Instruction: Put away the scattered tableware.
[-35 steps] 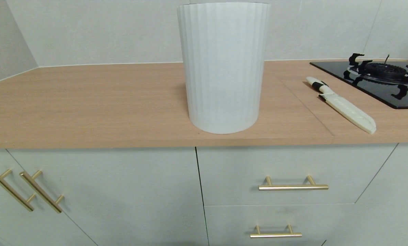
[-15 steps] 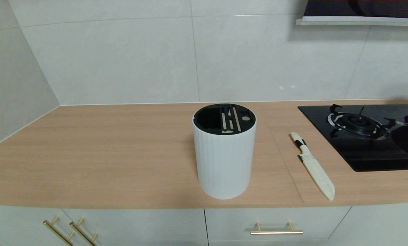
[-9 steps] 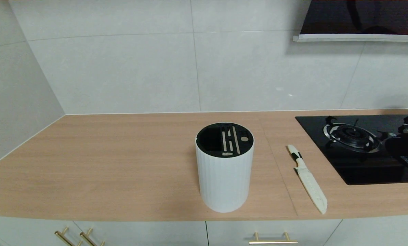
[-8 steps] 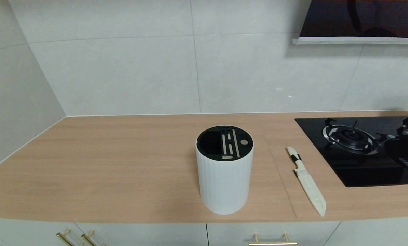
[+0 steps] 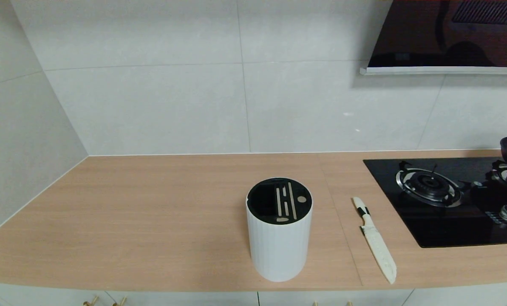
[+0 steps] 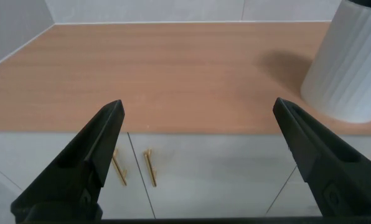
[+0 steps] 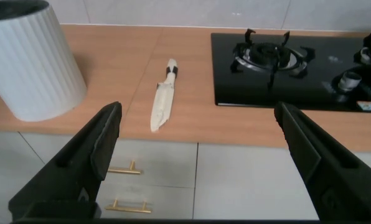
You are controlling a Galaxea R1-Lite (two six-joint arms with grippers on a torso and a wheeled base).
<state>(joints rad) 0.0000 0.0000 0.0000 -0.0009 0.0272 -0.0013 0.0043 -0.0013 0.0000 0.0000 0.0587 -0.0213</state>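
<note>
Knife (image 5: pixel 374 244) lay on counter (image 5: pixel 151 212) near white holder (image 5: pixel 278 238), not picked up yet. Left gripper (image 6: pixel 197 111), right gripper (image 7: pixel 198 112) wide open, empty. Next, likely: grab knife handle.

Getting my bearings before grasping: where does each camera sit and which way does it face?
Head view: high up, facing forward and down on the counter, knife holder, knife and hob.
Left wrist view: before the counter edge, facing the knife holder; left gripper open in front.
Right wrist view: likewise, facing knife and hob; right gripper open in front.
All three share the knife holder.
</note>
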